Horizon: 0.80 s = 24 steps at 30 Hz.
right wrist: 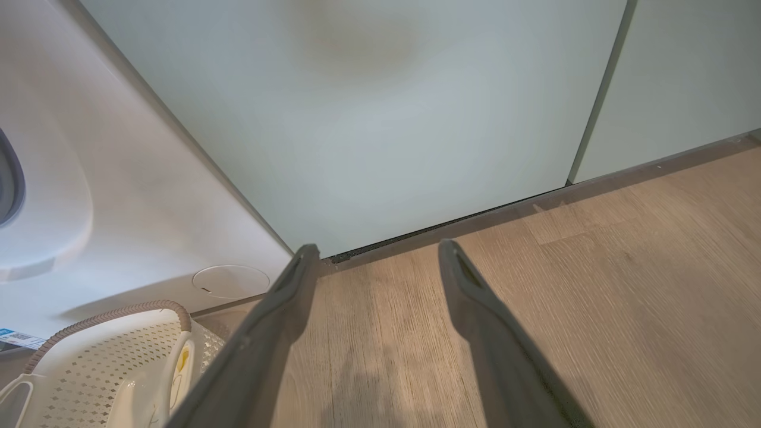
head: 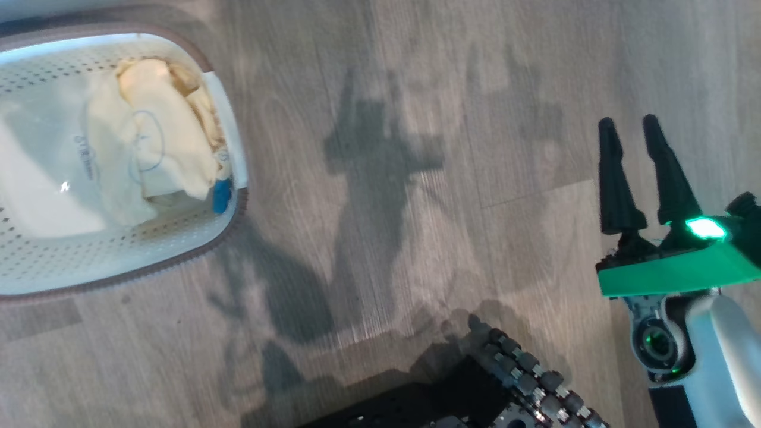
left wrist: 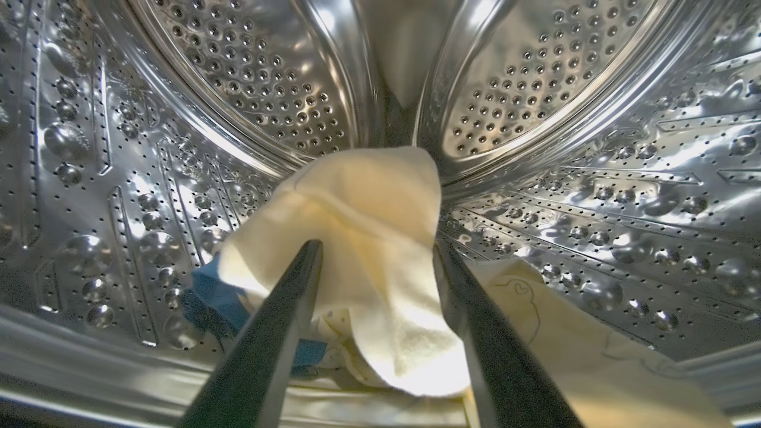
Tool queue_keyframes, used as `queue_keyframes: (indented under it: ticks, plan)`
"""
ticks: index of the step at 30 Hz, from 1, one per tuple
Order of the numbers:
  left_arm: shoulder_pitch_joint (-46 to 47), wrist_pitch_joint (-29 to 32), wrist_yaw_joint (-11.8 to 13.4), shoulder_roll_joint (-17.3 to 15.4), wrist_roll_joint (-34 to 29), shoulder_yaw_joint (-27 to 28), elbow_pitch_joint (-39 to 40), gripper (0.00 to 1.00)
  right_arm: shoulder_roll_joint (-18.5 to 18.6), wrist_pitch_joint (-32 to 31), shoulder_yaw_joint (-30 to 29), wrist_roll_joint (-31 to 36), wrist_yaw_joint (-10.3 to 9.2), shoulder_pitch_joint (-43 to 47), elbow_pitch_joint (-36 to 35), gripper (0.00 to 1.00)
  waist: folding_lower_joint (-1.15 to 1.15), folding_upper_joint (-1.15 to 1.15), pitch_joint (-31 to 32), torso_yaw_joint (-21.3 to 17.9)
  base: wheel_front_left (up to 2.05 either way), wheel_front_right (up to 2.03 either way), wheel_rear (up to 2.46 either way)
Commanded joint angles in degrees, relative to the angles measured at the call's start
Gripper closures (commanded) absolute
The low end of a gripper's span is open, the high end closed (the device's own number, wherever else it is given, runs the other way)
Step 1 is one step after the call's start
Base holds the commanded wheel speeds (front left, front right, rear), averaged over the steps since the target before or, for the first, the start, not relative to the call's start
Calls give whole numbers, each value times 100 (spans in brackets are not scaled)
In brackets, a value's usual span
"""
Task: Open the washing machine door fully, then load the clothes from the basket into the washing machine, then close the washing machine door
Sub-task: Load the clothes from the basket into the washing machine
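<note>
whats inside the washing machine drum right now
Pale-yellow clothes with blue trim lie low in the steel drum. Anything under them is covered.

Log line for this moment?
left hand open in steel drum | pale-yellow garment between fingers | yellow clothes in white perforated basket | right hand open

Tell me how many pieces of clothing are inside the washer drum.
2 that I can tell apart: a bunched yellow piece between the left fingers, and a flatter piece at the lower right. More may be hidden underneath.
</note>
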<state>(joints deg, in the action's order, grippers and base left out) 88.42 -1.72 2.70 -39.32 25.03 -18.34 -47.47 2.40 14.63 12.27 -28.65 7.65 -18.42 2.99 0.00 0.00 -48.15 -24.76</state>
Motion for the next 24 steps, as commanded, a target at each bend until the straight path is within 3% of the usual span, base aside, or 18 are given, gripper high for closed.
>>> queue_keyframes:
  ticks: [1, 16, 24]
  plan:
    - [-110, -52, -2, -144, 70, 131, 109, 0, 61, 37, -19, 56, -16, 71, -159, 0, 0, 0, 88, 130, 0, 0, 0]
    - [-1702, -625, 61, 443, 789, 392, 686, 0, 343, 37, -487, 342, -16, 160, -208, 0, 0, 0, 788, 883, 0, 0, 0]
    - [-3100, -923, 399, 649, 955, 449, 1881, 0, 472, 37, -678, 464, -16, 328, -219, 0, 0, 0, 1188, 1262, 0, 0, 0]
